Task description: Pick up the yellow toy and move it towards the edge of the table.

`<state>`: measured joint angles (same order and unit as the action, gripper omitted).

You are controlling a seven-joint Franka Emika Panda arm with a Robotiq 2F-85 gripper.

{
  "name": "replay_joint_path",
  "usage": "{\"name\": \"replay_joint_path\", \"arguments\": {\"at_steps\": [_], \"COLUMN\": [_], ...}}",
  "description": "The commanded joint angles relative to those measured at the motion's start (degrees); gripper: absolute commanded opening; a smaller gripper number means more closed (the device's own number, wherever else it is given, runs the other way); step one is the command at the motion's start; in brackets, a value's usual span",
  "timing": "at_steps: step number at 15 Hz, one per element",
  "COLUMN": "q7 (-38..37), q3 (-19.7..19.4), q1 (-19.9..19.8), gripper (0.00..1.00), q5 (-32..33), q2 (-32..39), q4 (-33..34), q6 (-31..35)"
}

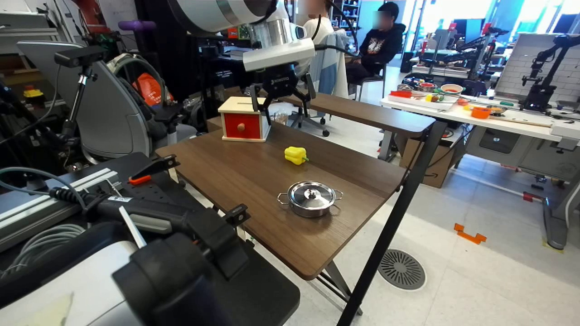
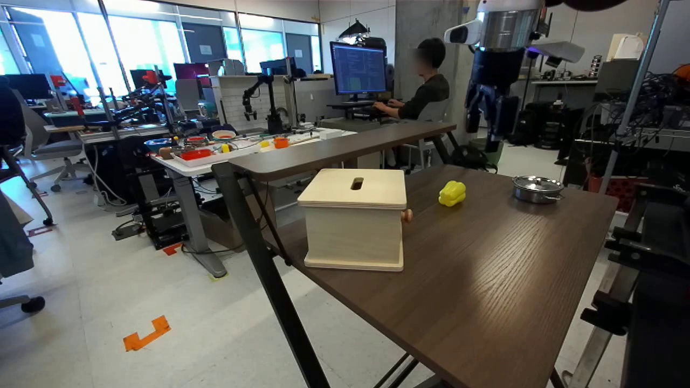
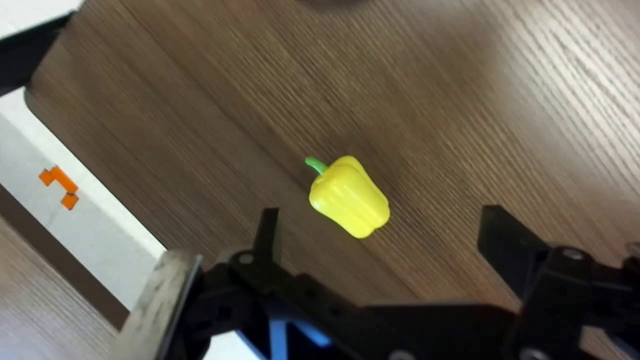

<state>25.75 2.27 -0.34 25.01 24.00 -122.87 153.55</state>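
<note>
Yellow toy [image 3: 350, 197], shaped like a bell pepper with a short green stem, lies on its side on the dark brown wood-grain table [image 1: 235, 163], in from the edges. In both exterior views you have it between a wooden box [image 1: 244, 118] and a lidded silver pot [image 1: 312, 199], apart from each. The box shows you a red front with a round knob [image 1: 241, 127] in an exterior view; its pale top has a slot. The pot has a loop handle on either side and a knob on its shiny lid. Your gripper [image 3: 381, 209] hangs in the air over the tabletop, pointing down, well apart from the toy. Its two black fingers [image 3: 507, 245] are spread wide. From the wrist, you look down on the toy near the middle of the view, framed between the two fingers, its stem aimed at the upper left. A narrow brown shelf [image 1: 362, 111], raised above the tabletop, runs along one long side of the table. Beyond it you have a white workbench [image 1: 453, 115] strewn with small colourful items [image 1: 480, 112]. Orange tape [image 1: 467, 235] is stuck to the pale floor [image 1: 498, 262] near the table.
</note>
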Motion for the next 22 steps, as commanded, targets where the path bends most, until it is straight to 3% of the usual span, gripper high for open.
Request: {"name": "replay_joint_path", "arguments": {"at_steps": [1,4,8,14,22], "q7": [9.32,16.83,20.56,20.03,17.82], "q3": [7.16,12.00,11.38,7.66,2.84], "q1": [-6.15,-10.51,-11.38,-7.98,-2.27], "gripper": [1.00,1.00,1.00,1.00,1.00], "q5": [-11.40,-19.36,-22.06,-19.02,-11.32], "q2": [4.08,7.35,9.60,11.67,14.62], "q4": [1.47,3.77,7.46,12.41,14.73], "q6": [4.32,0.52,-5.52,-10.95,-8.79]}}
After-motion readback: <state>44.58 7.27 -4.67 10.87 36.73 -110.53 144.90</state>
